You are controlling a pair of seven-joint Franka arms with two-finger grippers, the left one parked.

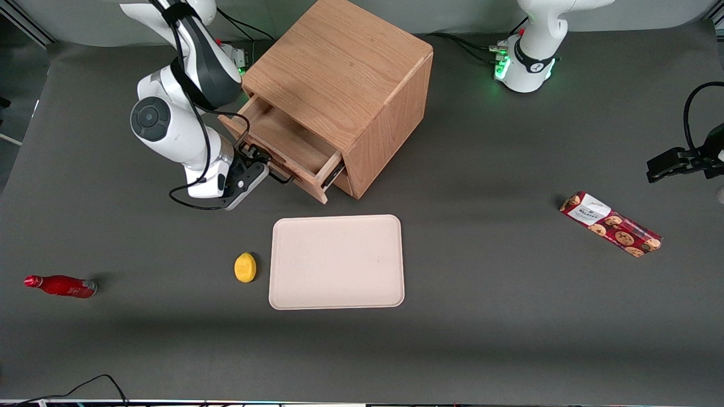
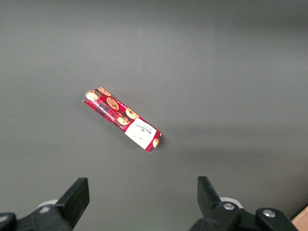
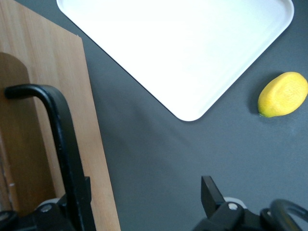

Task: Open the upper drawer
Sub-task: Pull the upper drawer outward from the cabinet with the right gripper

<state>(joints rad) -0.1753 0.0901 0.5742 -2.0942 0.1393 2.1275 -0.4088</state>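
The light-brown wooden cabinet (image 1: 339, 73) stands at the back of the table. Its upper drawer (image 1: 283, 141) is pulled partly out, and its shallow wooden box is in view. The drawer's thin black bar handle (image 1: 281, 176) faces the front camera. My right gripper (image 1: 257, 161) is at the handle's end nearest the working arm. In the right wrist view the gripper (image 3: 144, 197) is open, its fingers wide apart. The black handle (image 3: 62, 144) and the drawer front (image 3: 91, 144) lie next to one finger (image 3: 85, 190). The bottom drawer is hidden under the upper one.
A cream tray (image 1: 336, 263) (image 3: 192, 48) lies nearer the front camera than the cabinet, with a yellow lemon (image 1: 245, 267) (image 3: 283, 94) beside it. A red bottle (image 1: 61, 286) lies toward the working arm's end. A cookie packet (image 1: 611, 224) (image 2: 122, 118) lies toward the parked arm's end.
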